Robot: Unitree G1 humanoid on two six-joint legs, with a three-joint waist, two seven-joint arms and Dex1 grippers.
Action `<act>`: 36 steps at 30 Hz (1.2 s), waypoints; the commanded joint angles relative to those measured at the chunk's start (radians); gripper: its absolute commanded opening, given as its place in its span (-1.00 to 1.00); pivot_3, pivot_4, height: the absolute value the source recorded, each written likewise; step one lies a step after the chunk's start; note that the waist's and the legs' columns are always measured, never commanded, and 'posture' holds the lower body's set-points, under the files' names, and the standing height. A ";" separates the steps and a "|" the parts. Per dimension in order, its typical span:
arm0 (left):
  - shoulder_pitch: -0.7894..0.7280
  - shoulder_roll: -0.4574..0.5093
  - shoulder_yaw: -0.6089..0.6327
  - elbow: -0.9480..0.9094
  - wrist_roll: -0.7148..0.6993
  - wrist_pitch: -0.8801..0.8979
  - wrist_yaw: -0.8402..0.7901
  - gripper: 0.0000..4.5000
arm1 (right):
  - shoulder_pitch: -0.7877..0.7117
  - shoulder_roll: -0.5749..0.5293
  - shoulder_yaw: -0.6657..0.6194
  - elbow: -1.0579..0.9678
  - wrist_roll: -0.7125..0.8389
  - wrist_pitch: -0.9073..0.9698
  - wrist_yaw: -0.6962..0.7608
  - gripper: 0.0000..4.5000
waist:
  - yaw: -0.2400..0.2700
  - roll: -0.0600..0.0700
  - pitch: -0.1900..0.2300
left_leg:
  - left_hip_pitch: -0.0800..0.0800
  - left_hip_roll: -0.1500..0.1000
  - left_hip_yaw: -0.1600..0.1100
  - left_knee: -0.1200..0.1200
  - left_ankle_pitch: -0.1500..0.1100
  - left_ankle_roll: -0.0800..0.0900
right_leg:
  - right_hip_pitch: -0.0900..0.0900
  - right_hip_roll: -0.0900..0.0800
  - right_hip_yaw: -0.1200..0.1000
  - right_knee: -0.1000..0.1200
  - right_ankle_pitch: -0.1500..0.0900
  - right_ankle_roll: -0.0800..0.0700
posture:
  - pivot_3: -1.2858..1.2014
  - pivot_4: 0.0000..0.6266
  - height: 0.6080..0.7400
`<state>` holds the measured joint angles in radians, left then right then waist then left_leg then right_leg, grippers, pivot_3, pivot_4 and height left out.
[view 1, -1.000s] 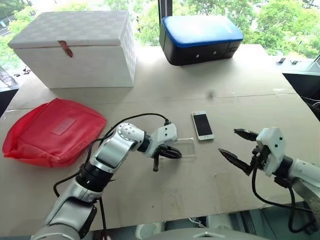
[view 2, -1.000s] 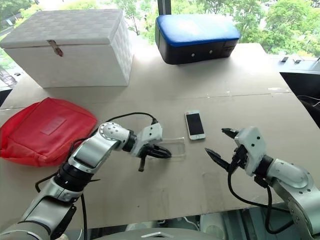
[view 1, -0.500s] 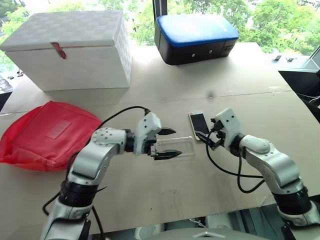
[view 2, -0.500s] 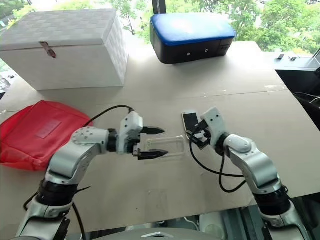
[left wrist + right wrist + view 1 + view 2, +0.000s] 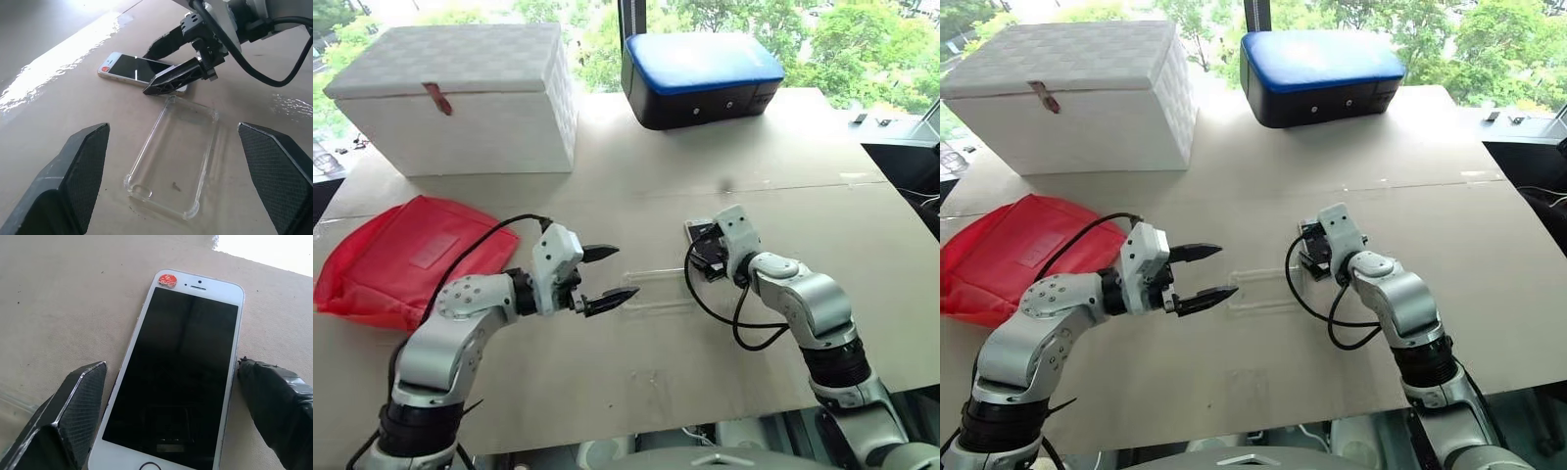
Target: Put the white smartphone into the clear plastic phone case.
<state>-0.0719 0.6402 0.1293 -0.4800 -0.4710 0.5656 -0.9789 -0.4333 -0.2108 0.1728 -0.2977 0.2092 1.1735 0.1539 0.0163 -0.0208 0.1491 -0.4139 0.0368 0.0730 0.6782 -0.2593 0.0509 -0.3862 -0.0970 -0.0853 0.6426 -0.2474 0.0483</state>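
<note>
Left eye view: the worktop (image 5: 636,382) carries a white box (image 5: 460,98) at its far left corner, a blue-topped black case (image 5: 703,76) at the middle of the far edge, and a red pouch (image 5: 406,257) by the left edge. The left gripper (image 5: 607,274) hangs above the bare surface left of centre, its two black fingers spread apart and holding nothing. Just past its fingertips the clear plastic phone case (image 5: 656,289) lies flat near the middle of the worktop. The right gripper (image 5: 703,250) is lowered over the white smartphone (image 5: 697,229), which lies flat just beyond the case's right end

Right eye view: the same layout; both arms reach inward toward the middle

Left wrist view: the case lies open side up between the wide-apart fingers (image 5: 73,181) of the left gripper, untouched. Beyond it the phone rests screen up, with the other arm's black fingers at its near end

Right wrist view: the phone lies screen up on the surface, a red sticker (image 5: 167,281) at one far corner. The right gripper's fingers (image 5: 73,416) stand released on either side of it, one fingertip at the phone's long edge; contact cannot be told
</note>
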 commanded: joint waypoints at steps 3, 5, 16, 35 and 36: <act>0.029 -0.013 0.059 -0.050 -0.054 -0.078 0.011 0.89 | 0.026 0.014 -0.081 -0.006 -0.023 0.216 -0.061 1.00 | 0.001 0.000 -0.001 | 0.000 -0.001 0.000 0.000 0.000 0.000 | 0.000 0.000 0.000 -0.001 0.000 0.000 | 0.03 -0.52 0.91; 0.039 0.007 0.067 -0.035 -0.055 -0.100 -0.004 0.89 | -0.003 0.057 -0.113 -0.001 -0.027 0.290 -0.081 1.00 | 0.001 0.000 -0.002 | 0.000 -0.001 0.000 0.000 0.000 0.000 | 0.000 0.000 0.000 -0.001 0.000 0.000 | 0.03 -0.52 0.91; 0.077 0.036 0.071 -0.049 -0.077 -0.109 0.014 0.93 | -0.032 0.141 -0.122 0.058 -0.036 0.357 -0.094 0.28 | -0.003 0.001 -0.005 | 0.000 -0.001 -0.001 -0.002 0.000 0.000 | 0.000 0.001 0.000 -0.001 0.000 0.000 | 0.03 -0.52 0.91; 0.146 0.035 0.068 0.017 -0.050 -0.255 0.005 0.93 | -0.141 -0.204 -0.035 -0.149 0.256 -0.067 0.477 0.22 | -0.026 0.004 -0.001 | -0.002 0.001 0.002 -0.010 0.000 0.001 | -0.007 0.004 0.004 -0.003 -0.001 -0.001 | 0.03 -0.52 0.91; 0.153 0.038 0.068 0.022 -0.046 -0.265 0.002 0.93 | -0.162 -0.208 -0.015 -0.130 0.260 -0.058 0.490 0.22 | -0.030 0.004 -0.001 | -0.002 0.001 0.002 -0.011 0.000 0.001 | -0.007 0.004 0.004 -0.003 -0.001 -0.001 | 0.03 -0.52 0.91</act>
<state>0.0725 0.6717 0.1871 -0.4557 -0.5214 0.3347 -0.9672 -0.5560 -0.4073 0.1474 -0.4057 0.4435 1.1490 0.6017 -0.0140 -0.0168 0.1478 -0.4162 0.0379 0.0752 0.6676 -0.2596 0.0514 -0.3933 -0.0927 -0.0811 0.6392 -0.2482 0.0470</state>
